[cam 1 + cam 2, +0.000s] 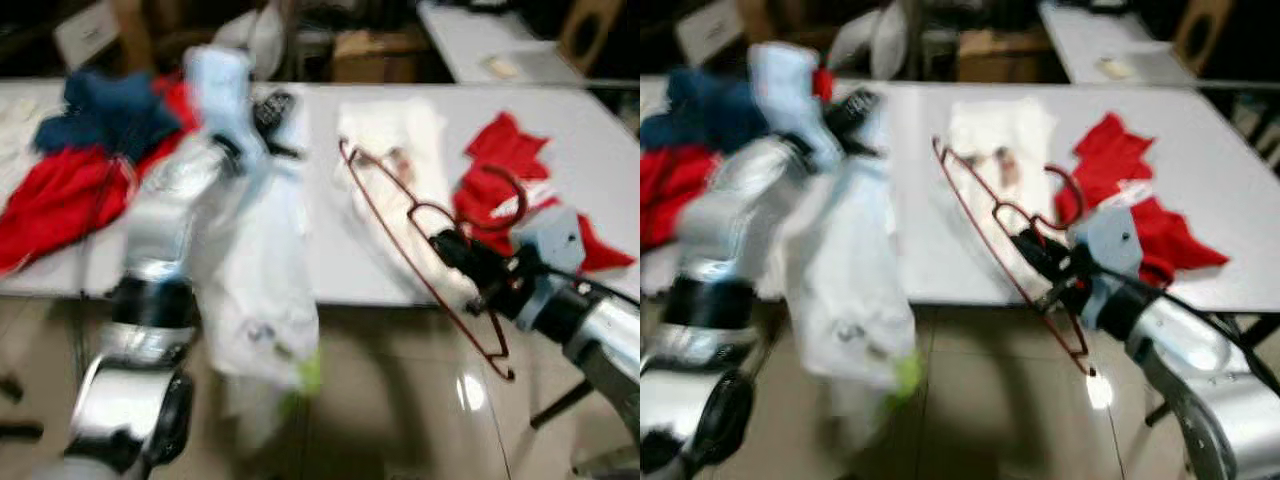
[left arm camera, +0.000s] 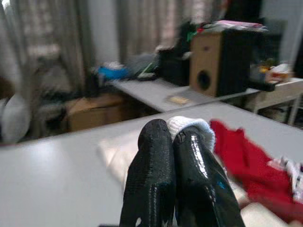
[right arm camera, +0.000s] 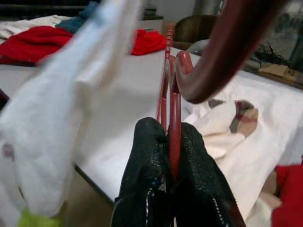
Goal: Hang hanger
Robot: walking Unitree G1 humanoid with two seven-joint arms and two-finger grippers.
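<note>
one red hanger, one white shirt hanging, two red clothes piles, one tabletop

Dark-red hanger, tilted above table edge

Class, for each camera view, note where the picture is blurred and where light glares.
Left eye view: motion blur throughout, worst on the white garment; glare patch on the floor. Left wrist view: fingers sharp and shiny, background soft. Right wrist view: red hanger clear between the fingers, its hook blurred up close.
</note>
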